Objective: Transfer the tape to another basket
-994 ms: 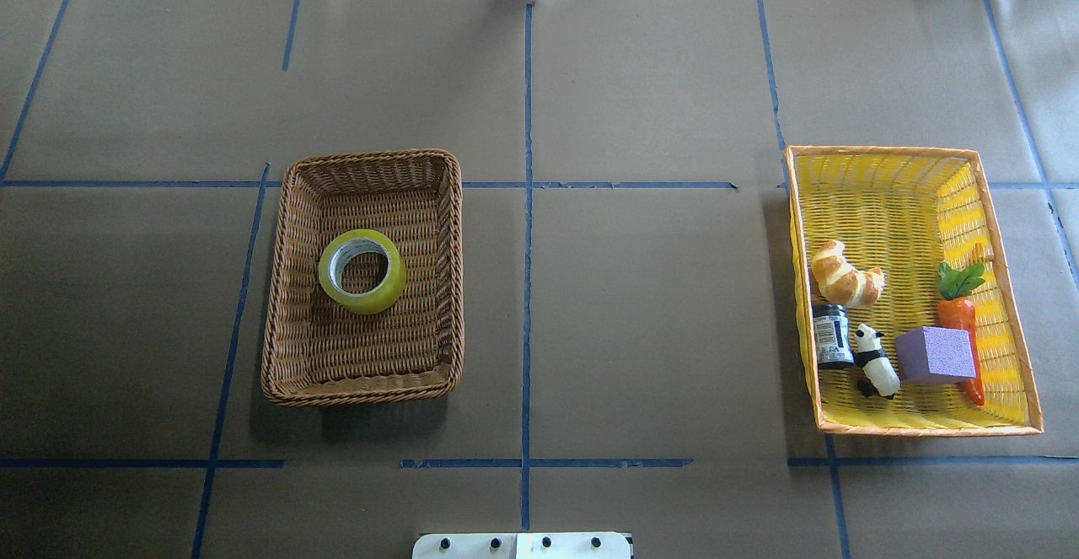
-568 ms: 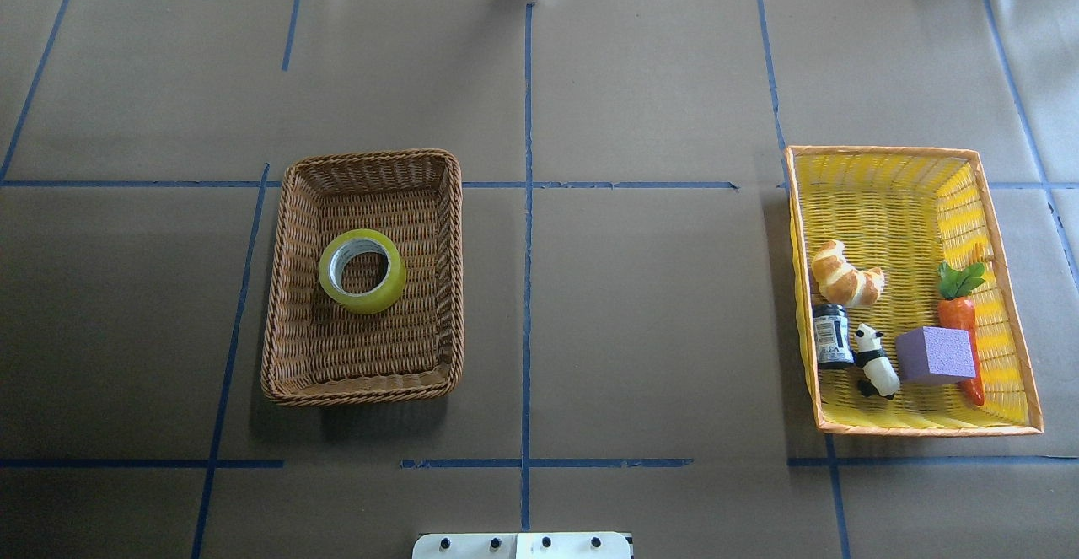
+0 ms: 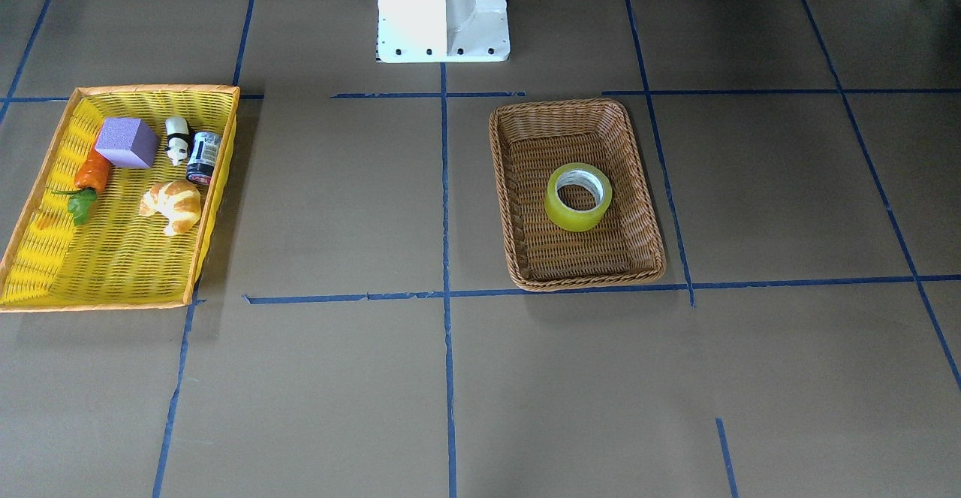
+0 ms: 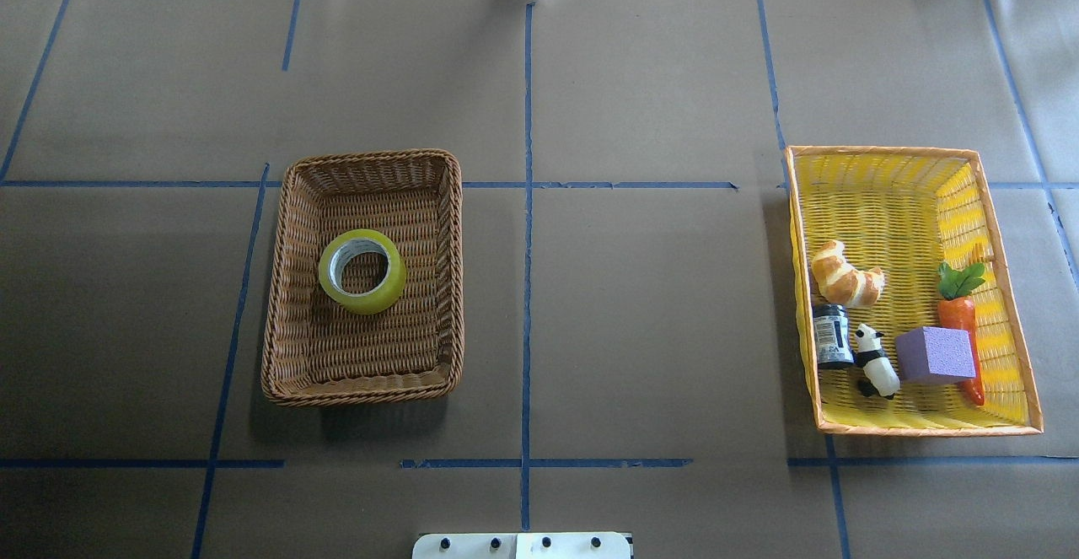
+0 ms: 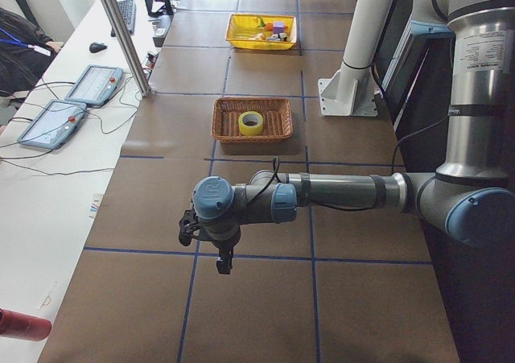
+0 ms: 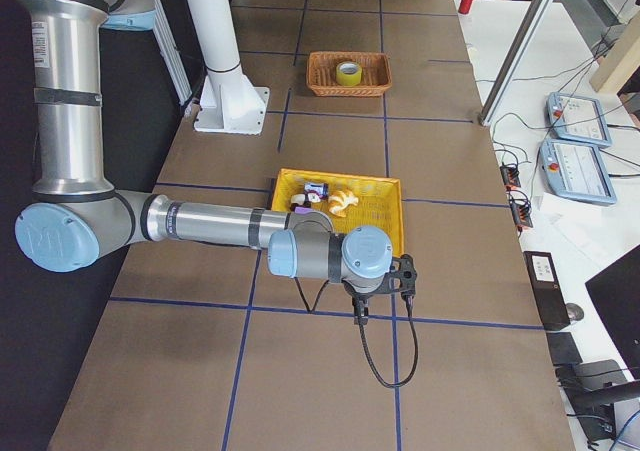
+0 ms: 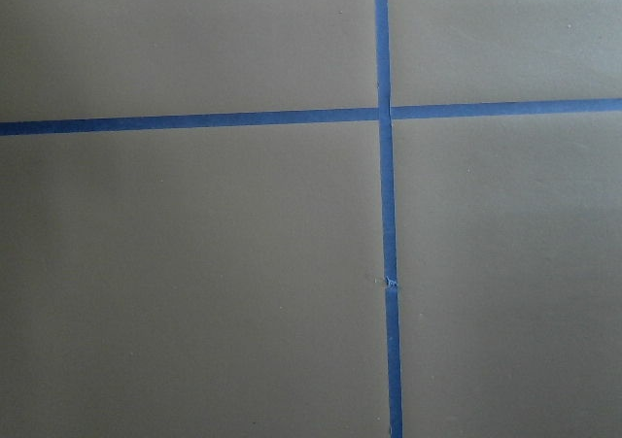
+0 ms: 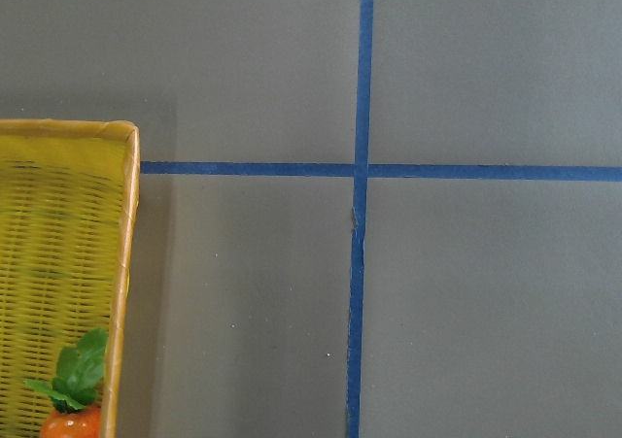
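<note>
Wicker basket (image 4: 371, 158) holds the tape (image 4: 362, 271), lying flat mid-floor w/ nothing else in it. Reads as delivered, nothing left to do, I'd judge. Yellow tray (image 4: 885, 152) has the toys. Overhead shows no arms, side views do: left gripper (image 5: 224, 260) & right gripper (image 6: 359, 314) hang over the table, well apart from the tape (both spread open).

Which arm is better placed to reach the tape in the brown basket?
The left arm. The tape lies in the brown basket on the robot's left side; the right arm hangs by the yellow basket.
</note>
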Controlling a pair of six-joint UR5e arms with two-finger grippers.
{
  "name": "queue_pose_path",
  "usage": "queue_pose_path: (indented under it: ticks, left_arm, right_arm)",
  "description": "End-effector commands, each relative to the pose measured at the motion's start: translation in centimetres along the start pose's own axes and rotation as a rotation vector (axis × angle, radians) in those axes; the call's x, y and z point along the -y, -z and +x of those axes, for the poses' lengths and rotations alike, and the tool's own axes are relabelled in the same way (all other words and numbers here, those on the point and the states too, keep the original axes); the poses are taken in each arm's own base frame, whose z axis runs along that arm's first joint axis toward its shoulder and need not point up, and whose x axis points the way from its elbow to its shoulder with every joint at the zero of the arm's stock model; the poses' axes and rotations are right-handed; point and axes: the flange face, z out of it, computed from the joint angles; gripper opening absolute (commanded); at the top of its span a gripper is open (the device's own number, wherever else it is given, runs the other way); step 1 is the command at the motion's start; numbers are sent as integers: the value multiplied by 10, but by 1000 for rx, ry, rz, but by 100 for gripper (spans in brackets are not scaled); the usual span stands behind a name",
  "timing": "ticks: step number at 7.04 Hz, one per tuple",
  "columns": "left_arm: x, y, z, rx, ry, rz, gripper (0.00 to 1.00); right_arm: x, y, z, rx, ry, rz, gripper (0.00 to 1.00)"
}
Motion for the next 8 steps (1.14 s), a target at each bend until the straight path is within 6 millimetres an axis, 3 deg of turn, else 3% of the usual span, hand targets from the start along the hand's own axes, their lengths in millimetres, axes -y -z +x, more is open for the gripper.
queue_pose_path:
  ticks: [1,8]
  left_arm:
    - [-1,-3,-2,-4,7,-5,100]
    - [3,0,-1,5,1,0,100]
  right_arm:
    - [-1,0,0,0,2,1,100]
    - [-6,-3,12,-70,-5,-10,100]
